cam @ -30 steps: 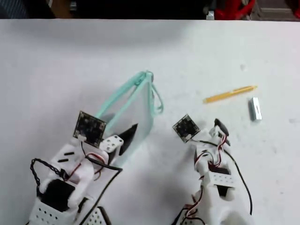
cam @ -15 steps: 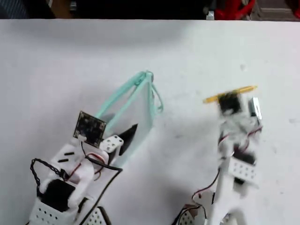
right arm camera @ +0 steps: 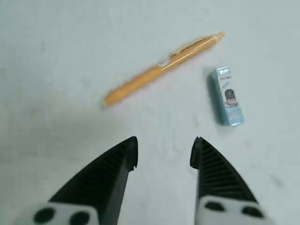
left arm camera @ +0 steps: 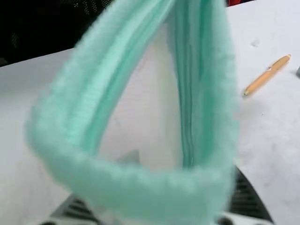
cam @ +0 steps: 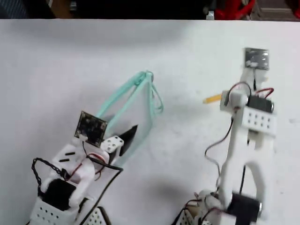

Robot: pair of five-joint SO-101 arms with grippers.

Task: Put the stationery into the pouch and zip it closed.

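Note:
A clear pouch with mint-green trim (cam: pixel 133 105) stands propped up with its mouth open, and my left gripper (cam: pixel 123 137) is shut on its near edge. In the left wrist view the pouch's green rim (left arm camera: pixel 140 183) looms close, with the orange pen (left arm camera: pixel 266 75) lying on the table beyond. My right arm (cam: pixel 248 119) stretches out over the pen (cam: pixel 212 99), whose one end sticks out from under it. In the right wrist view my right gripper (right arm camera: pixel 164 151) hangs open above the table, just short of the pen (right arm camera: pixel 164 65) and a small light-blue eraser (right arm camera: pixel 226 96).
The white table (cam: pixel 70 56) has bare room at the left and back. Its far edge meets a dark background. Loose cables (cam: pixel 37 171) trail near the left arm's base.
My right arm has swung from the table's front out and to the right, and now covers the pen and eraser in the high view. The left arm and pouch have stayed still.

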